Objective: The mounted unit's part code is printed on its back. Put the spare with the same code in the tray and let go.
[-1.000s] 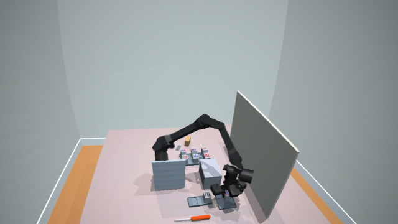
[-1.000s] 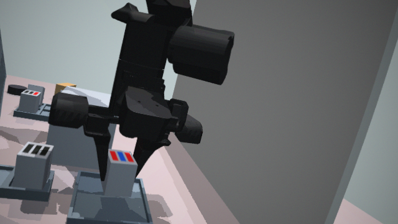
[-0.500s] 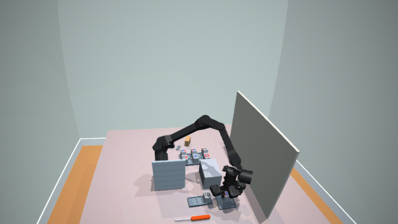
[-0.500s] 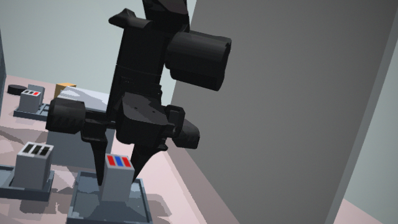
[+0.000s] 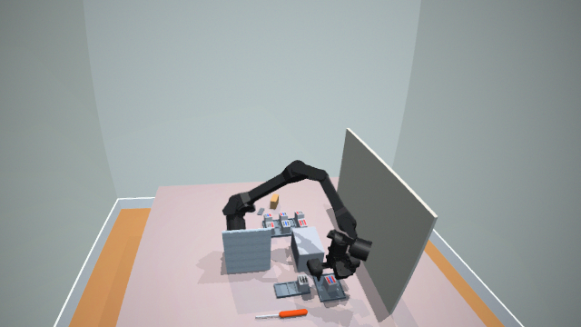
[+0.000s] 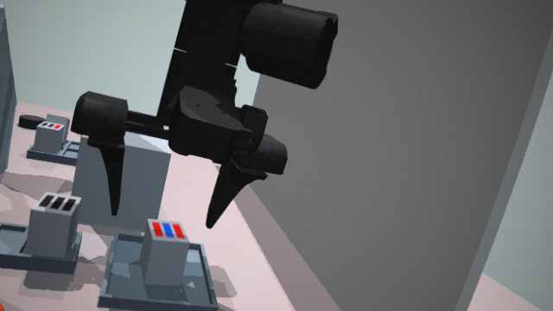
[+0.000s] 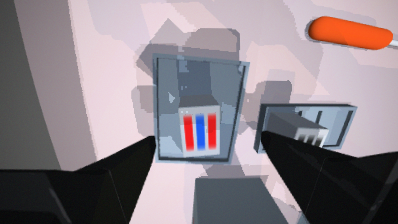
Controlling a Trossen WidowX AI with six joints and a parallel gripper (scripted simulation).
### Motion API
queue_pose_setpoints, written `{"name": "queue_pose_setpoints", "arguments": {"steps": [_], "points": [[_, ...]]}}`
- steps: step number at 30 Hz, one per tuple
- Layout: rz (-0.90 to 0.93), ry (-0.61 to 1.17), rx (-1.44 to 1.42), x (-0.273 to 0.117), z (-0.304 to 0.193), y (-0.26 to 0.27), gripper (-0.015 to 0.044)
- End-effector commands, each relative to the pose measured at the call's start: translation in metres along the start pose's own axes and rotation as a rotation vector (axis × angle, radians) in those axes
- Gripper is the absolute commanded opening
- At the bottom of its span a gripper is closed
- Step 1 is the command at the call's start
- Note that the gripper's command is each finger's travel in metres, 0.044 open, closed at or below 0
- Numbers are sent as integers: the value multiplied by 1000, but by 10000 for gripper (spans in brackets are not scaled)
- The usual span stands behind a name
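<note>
— Where does each camera sit relative to the tray?

— The top view looks from high and far off in front, taking in the whole table and the upright panel right of the tray. The exterior view sits low and close beside the tray, facing that panel. The wrist view looks straight down onto the tray, very near.

— What do they share?

— All three show the tray; the screwdriver appears in wrist and top.

Orange-handled screwdriver, upright grey panel
</note>
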State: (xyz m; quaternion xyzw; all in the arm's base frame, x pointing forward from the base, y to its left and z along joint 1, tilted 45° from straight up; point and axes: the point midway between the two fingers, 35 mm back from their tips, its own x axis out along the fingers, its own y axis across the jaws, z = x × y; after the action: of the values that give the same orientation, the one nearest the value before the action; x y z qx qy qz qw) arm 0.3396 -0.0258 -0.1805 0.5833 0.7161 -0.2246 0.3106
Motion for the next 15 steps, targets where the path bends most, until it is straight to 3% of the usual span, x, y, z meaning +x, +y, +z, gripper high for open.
{"name": "queue_pose_setpoints", "arguments": {"steps": [1, 15], "points": [[30, -20, -9, -70, 1, 2, 440], [49, -26, -6, -74, 4, 4, 440]]}}
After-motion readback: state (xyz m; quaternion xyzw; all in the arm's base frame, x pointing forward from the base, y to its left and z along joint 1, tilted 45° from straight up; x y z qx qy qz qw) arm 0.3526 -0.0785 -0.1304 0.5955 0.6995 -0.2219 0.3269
